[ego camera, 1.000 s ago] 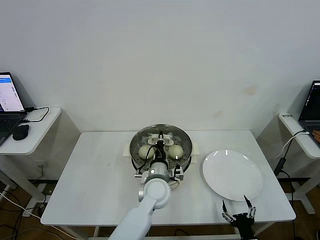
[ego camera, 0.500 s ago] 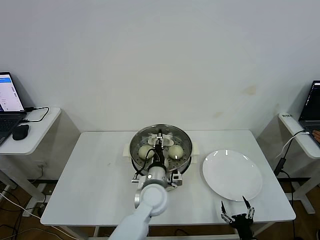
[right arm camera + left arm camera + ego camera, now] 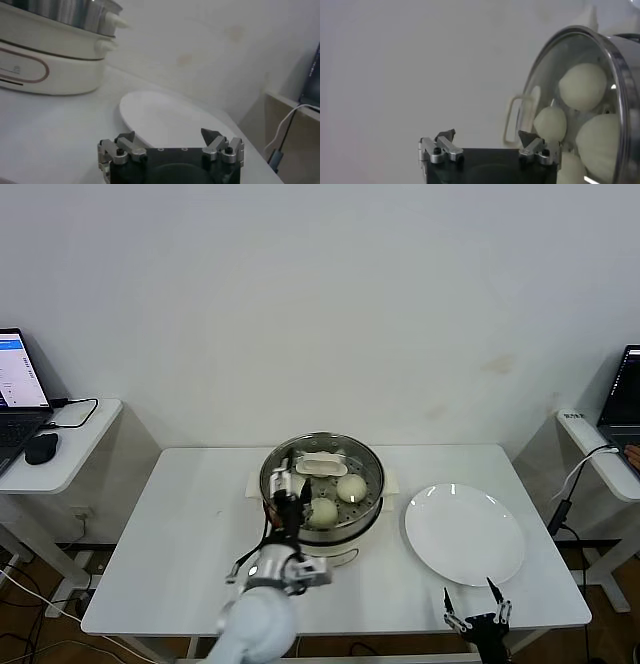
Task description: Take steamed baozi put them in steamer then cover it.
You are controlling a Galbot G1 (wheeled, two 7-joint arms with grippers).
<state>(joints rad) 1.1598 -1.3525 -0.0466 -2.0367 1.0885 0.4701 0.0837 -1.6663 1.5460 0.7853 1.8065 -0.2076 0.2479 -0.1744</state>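
Head view: steamer (image 3: 322, 502) sits centre frame on the white table (image 3: 180, 534), steel pot on a cream-white base. The cover (image 3: 322, 472) lies on the steamer's rim, its cream-white handle toward the upper part of the lid. Steamed baozi (image 3: 350, 487) visible through the glass; two read clearly in this view, one right of centre and one lower centre. Left wrist view shows at least three buns behind the glass at the right of the frame. Left gripper (image 3: 282, 489) is at the left rim of the steamer, just left of centre frame, jaws spread and holding nothing; its fingers (image 3: 443, 145) stand apart in the wrist view, with the lid edge beside one tip. Right gripper (image 3: 478, 618) is at lower right, at the table's front edge just below the white plate (image 3: 465, 534), jaws spread, nothing between them. Laptop (image 3: 18, 384) and mouse (image 3: 42, 447) on a side desk at far left.
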